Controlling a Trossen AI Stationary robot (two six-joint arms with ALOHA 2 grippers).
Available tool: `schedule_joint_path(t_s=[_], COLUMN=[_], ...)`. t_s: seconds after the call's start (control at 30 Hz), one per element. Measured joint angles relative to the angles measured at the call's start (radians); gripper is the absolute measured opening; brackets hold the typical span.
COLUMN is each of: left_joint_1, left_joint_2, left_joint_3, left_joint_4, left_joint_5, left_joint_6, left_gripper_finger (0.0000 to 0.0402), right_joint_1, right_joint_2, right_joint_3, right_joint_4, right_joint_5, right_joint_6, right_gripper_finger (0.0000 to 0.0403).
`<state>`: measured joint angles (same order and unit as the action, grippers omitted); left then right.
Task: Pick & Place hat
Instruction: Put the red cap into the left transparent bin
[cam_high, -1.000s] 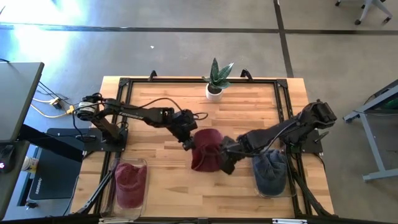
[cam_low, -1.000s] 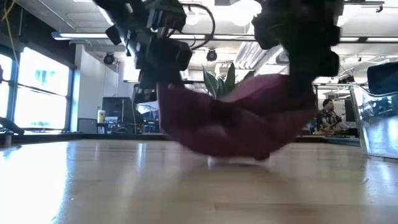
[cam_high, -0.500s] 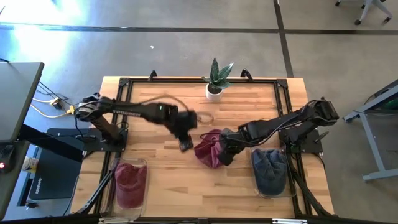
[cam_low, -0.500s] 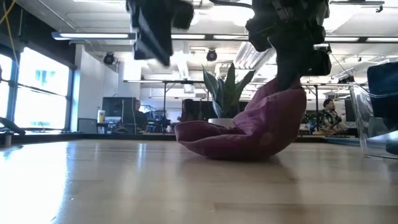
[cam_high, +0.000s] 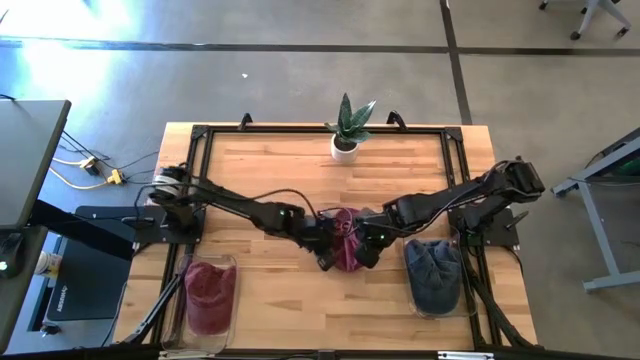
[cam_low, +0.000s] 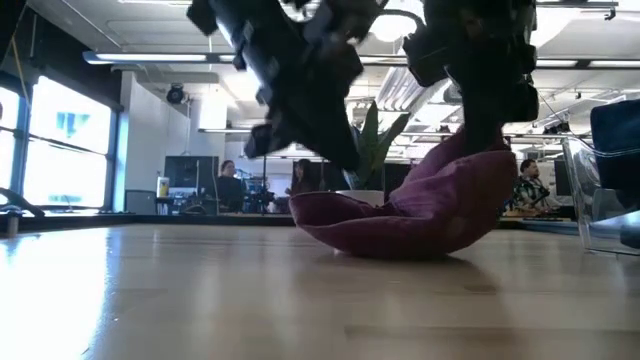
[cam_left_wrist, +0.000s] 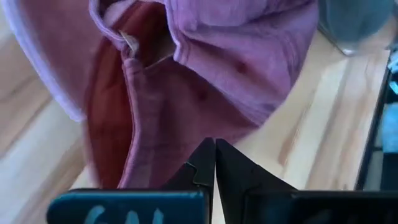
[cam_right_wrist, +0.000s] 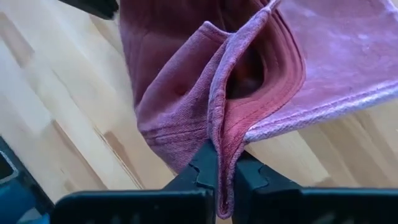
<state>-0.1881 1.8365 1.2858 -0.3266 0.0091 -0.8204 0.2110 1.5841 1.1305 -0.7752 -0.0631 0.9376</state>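
Maroon hat (cam_high: 343, 240) lies crumpled on the bench (cam_high: 260, 170), about mid-width on its front half, between both arms. To its right a clear bin (cam_high: 433, 290) holds a blue-grey hat (cam_high: 432, 272); at front left a second bin (cam_high: 207, 318) holds a red hat (cam_high: 208, 292). Potted plant (cam_high: 346, 130) stands at the back edge, well apart.

Right pincer (cam_right_wrist: 219, 163): fingers clamped on a fold of the hat's edge; the cloth runs between them in the right wrist view. Low view shows that side of the hat lifted, the other side resting on the bench.

Left pincer (cam_left_wrist: 214, 163): fingers pressed together at the hat's near side. Left wrist view shows no cloth clearly between them; judged closed on nothing.

Step in hand, judged: securing the hat for the lift. To do it well, the left pincer should reopen, pass over the brim edge, then close on it; raise both arms evenly so the cloth does not slip out.

Unclear: which bin is the target. Hat's brim versus crown is hard to tell in the folds. Left fingertips are blurred in the low view.
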Motion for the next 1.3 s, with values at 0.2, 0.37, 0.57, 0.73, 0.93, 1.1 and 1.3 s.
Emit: schedule_joint_path(t_s=[0.2, 0.37, 0.57, 0.73, 0.93, 1.1, 1.3], left_joint_1=[-0.002, -0.002, -0.002, -0.009, -0.061, -0.078, -0.035], left_joint_2=[0.099, 0.126, 0.126, 0.083, -0.027, -0.068, -0.029], left_joint_3=[0.000, -0.001, 0.000, 0.001, 0.006, 0.005, 0.008], left_joint_4=[0.039, -0.039, -0.161, -0.237, -0.186, -0.121, 0.158], left_joint_5=[-0.046, -0.132, -0.205, -0.218, -0.226, -0.187, -0.101], left_joint_6=[-0.078, -0.125, -0.128, -0.127, 0.084, 0.162, 0.150], left_gripper_finger=[0.0001, 0.0000, 0.0000, 0.0000, 0.0000, 0.0001, 0.0005], right_joint_1=[0.029, 0.074, 0.130, 0.164, 0.139, 0.102, 0.062], right_joint_2=[0.001, 0.001, 0.001, 0.001, 0.000, -0.030, -0.096], right_joint_3=[0.000, 0.000, 0.001, 0.001, 0.001, 0.001, 0.001], right_joint_4=[-0.073, -0.128, -0.165, -0.166, -0.164, -0.163, -0.163], right_joint_5=[-0.004, -0.002, 0.000, 0.018, 0.024, 0.037, 0.084], right_joint_6=[-0.005, -0.010, -0.022, -0.022, -0.022, -0.038, -0.046], right_gripper_finger=[0.0014, 0.0019, 0.0007, 0.0023, 0.0015, 0.0007, 0.0023])
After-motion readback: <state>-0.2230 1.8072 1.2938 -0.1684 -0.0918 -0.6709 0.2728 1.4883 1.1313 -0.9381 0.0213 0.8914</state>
